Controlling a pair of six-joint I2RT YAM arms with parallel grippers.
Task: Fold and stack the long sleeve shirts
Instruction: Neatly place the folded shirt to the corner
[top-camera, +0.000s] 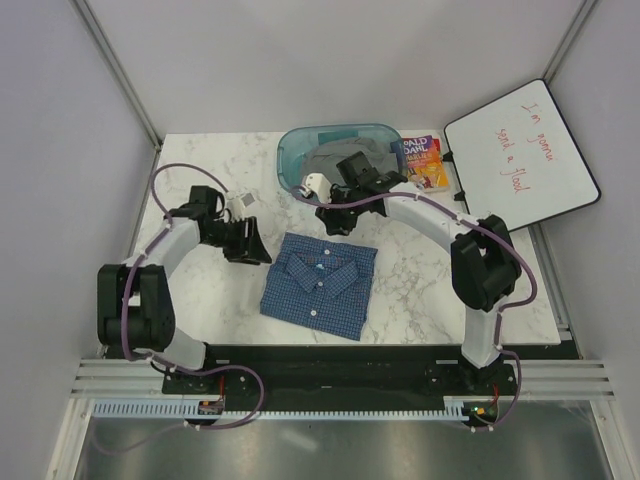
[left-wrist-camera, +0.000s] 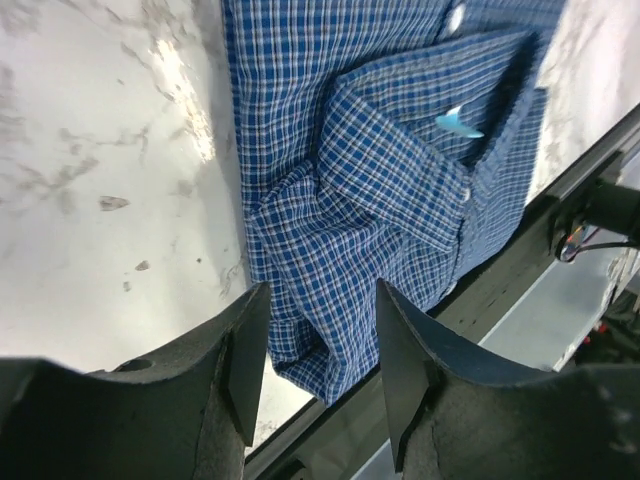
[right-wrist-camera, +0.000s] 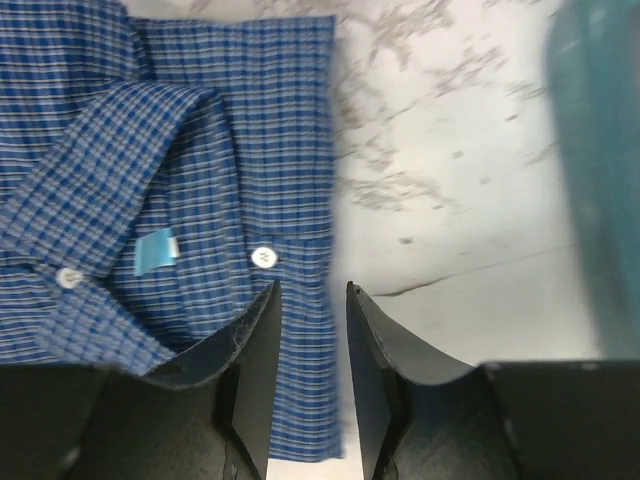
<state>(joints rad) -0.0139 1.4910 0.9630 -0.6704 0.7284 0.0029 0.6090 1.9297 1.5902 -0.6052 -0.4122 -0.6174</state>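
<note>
One long sleeve shirt (top-camera: 320, 285) of blue checked cloth lies folded flat in the middle of the table, collar and white buttons up. My left gripper (top-camera: 250, 245) hovers just off the shirt's left collar-side corner. In the left wrist view the left gripper (left-wrist-camera: 322, 300) is open, and the shirt (left-wrist-camera: 380, 180) lies below and beyond its fingers. My right gripper (top-camera: 335, 218) hangs over the shirt's far edge. In the right wrist view the right gripper (right-wrist-camera: 312, 300) is open above the edge of the shirt (right-wrist-camera: 150, 150), with nothing between its fingers.
A teal plastic bin (top-camera: 290, 150) with grey cloth (top-camera: 335, 160) inside stands at the back of the table; its wall (right-wrist-camera: 600, 180) shows blurred in the right wrist view. A book (top-camera: 422, 162) lies beside it, and a whiteboard (top-camera: 520, 150) leans at the back right.
</note>
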